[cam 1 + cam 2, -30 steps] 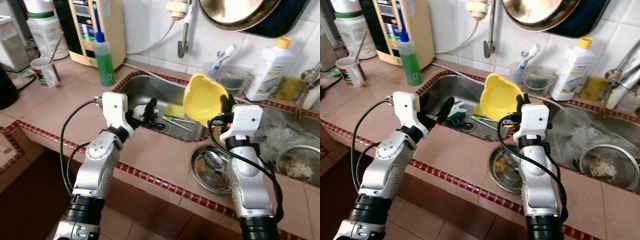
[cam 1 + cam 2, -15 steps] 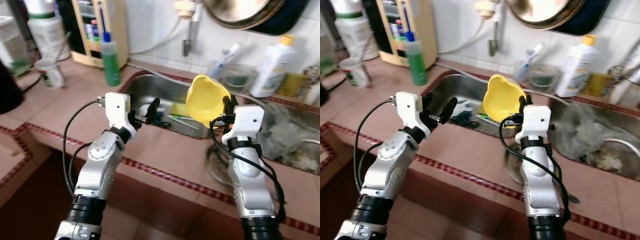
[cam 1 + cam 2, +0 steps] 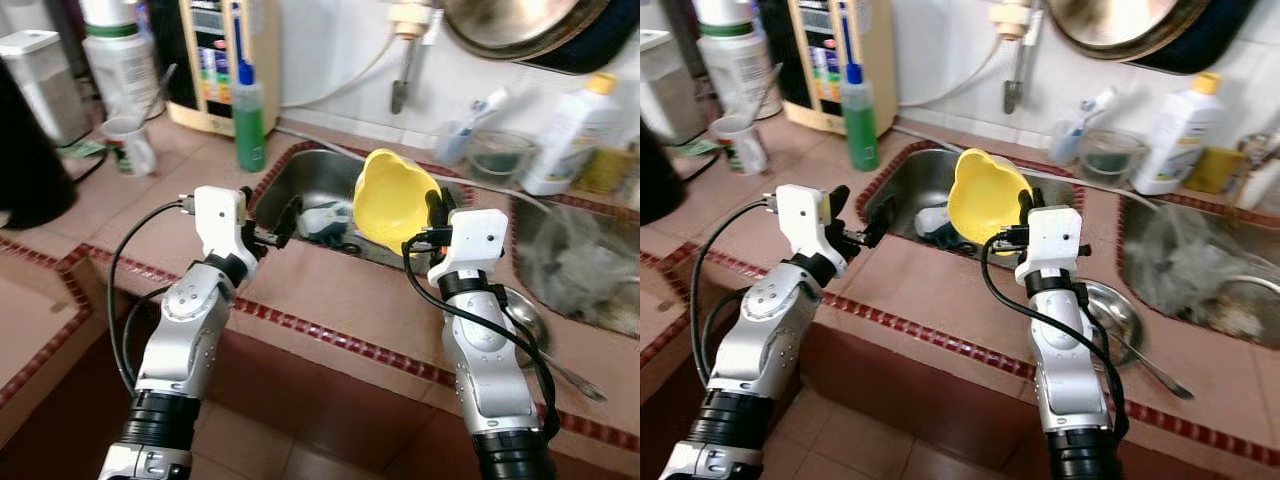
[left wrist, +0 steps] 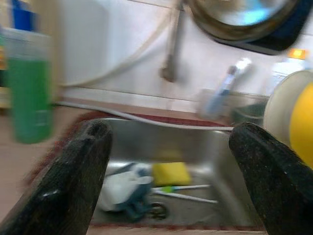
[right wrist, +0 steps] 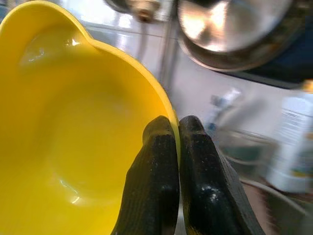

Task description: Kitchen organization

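Right gripper point(image 5: 177, 142) pinches the rim of a yellow bowl point(image 3: 393, 208) above the sink point(image 3: 922, 178); left gripper point(image 4: 171, 156) hovers spread wide beside it.

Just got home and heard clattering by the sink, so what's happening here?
The robot stands at the tiled kitchen counter. Its right gripper is shut on the rim of a yellow bowl, held up over the edge of the sink. The left gripper is open and empty, pointed at the sink, where a yellow sponge lies.
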Motion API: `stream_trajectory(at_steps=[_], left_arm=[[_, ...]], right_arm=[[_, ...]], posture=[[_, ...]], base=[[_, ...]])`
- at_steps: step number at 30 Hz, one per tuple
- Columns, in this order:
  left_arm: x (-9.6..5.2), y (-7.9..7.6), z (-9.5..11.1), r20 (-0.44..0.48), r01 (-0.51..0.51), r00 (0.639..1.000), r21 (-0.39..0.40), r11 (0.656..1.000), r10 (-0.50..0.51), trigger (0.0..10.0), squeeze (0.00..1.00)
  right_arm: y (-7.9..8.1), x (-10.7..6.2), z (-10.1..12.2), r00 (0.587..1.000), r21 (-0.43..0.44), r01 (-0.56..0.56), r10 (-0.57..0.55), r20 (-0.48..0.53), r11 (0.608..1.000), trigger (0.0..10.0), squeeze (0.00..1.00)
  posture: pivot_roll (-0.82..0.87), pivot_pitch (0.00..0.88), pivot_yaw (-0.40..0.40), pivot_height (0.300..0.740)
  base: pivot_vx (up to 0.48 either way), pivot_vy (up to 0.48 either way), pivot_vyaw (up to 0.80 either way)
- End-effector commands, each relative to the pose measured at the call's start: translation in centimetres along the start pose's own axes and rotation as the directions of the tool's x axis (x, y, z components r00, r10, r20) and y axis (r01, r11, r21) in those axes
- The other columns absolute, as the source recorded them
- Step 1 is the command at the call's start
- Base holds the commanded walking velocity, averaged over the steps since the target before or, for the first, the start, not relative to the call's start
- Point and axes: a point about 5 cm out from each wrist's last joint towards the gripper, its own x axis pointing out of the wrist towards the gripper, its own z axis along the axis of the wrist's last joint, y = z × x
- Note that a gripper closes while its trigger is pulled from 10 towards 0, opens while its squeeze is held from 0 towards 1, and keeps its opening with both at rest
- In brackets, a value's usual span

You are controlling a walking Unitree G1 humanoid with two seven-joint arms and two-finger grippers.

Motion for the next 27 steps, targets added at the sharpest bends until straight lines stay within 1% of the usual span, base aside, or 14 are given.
stream_trajectory(at_steps=[1, 11, 14, 27], left_arm=[[0.03, -0.56, 0.37, 0.018, 0.029, 0.999, 0.018, 0.999, -0.03, 10.0, 0.0], [-0.1, -0.24, 0.4, 0.015, 0.027, 0.999, 0.026, 0.999, -0.028, 10.0, 0.0], [-0.04, -0.19, 0.46, 0.016, 0.027, 0.999, 0.023, 0.999, -0.027, 10.0, 0.0], [-0.04, -0.04, 0.47, 0.017, 0.018, 1.0, 0.008, 1.0, -0.018, 10.0, 0.0]], right_arm=[[-0.59, 0.38, 0.34, 1.0, -0.001, 0.023, -0.023, 0.01, 1.0, 10.0, 0.0], [-0.51, 0.43, 0.38, 1.0, -0.003, 0.02, -0.02, 0.009, 1.0, 10.0, 0.0], [-0.43, 0.45, 0.66, 1.0, 0.0, 0.01, -0.01, 0.03, 1.0, 10.0, 0.0], [-0.36, 0.48, 0.65, 1.0, 0.001, 0.003, -0.003, 0.029, 1.0, 10.0, 0.0]], posture=[[0.0, 0.0, -0.034, 0.74], [0.0, 0.0, -0.037, 0.74], [0.0, 0.0, -0.038, 0.74], [0.0, 0.0, -0.043, 0.74]], base=[[0.0, 0.0, -0.78], [0.0, 0.0, -0.78], [0.0, 0.0, 0.0], [0.0, 0.0, 0.0]])
